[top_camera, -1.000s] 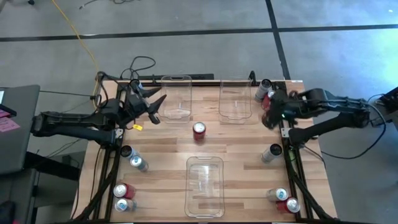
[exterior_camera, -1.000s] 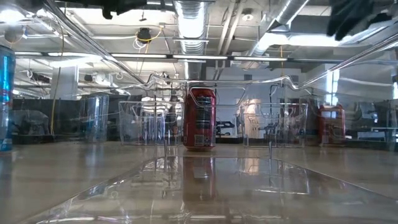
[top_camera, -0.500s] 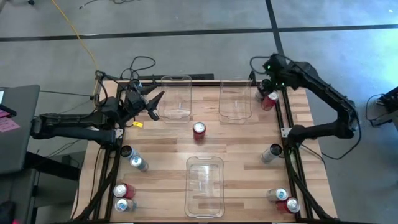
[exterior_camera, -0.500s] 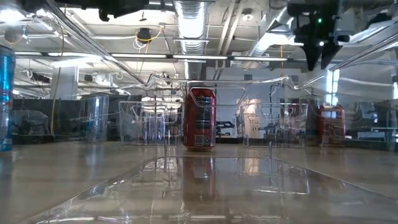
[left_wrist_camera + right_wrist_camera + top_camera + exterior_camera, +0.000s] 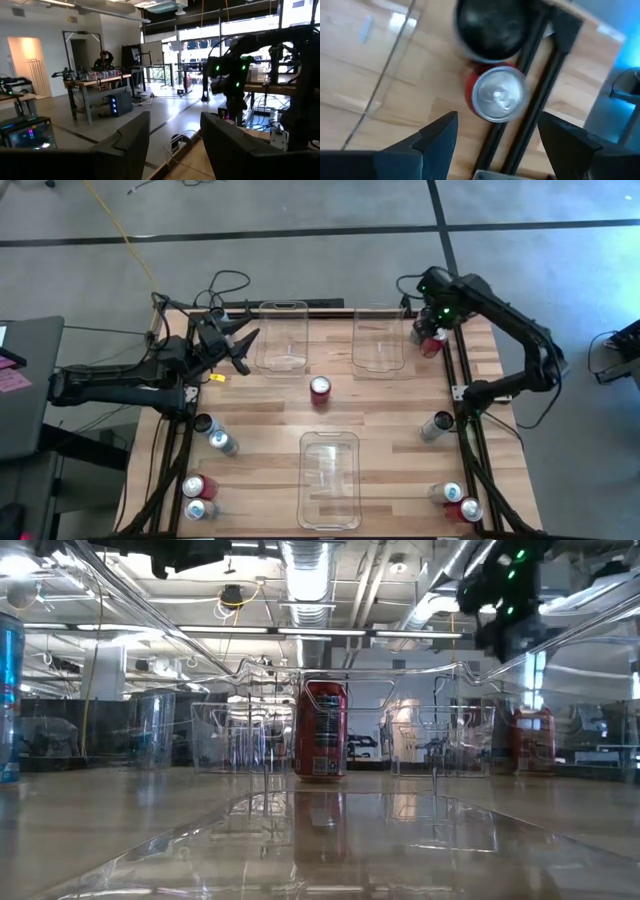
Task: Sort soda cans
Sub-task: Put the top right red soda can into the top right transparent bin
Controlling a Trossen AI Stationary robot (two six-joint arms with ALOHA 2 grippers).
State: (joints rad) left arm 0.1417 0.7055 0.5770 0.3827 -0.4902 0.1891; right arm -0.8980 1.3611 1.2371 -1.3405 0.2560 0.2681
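Several soda cans stand upright on the wooden table. One red can point(image 5: 319, 389) point(image 5: 320, 730) stands alone in the middle. A red can point(image 5: 433, 346) point(image 5: 499, 95) and a dark can point(image 5: 420, 330) point(image 5: 490, 25) stand together at the far right corner. My right gripper point(image 5: 431, 318) point(image 5: 502, 142) point(image 5: 503, 610) hangs open above that pair, pointing down, its fingers to either side of the red can's silver top and well above it. My left gripper point(image 5: 248, 350) point(image 5: 175, 145) is open in the air at the table's far left, touching nothing.
Three clear plastic bins sit on the table: two along the far edge point(image 5: 283, 335) point(image 5: 378, 340) and one near the front point(image 5: 330, 478). More cans stand at the left point(image 5: 203, 423) point(image 5: 222, 443) point(image 5: 195, 485) and right point(image 5: 438, 423) point(image 5: 451, 493) point(image 5: 466, 508). A black frame rail point(image 5: 530, 100) runs beside the corner cans.
My right gripper has swung from the table's right edge toward the far right corner, come down, and turned to point down over the two cans there. My left gripper has drifted a little toward the far left. No can has moved.
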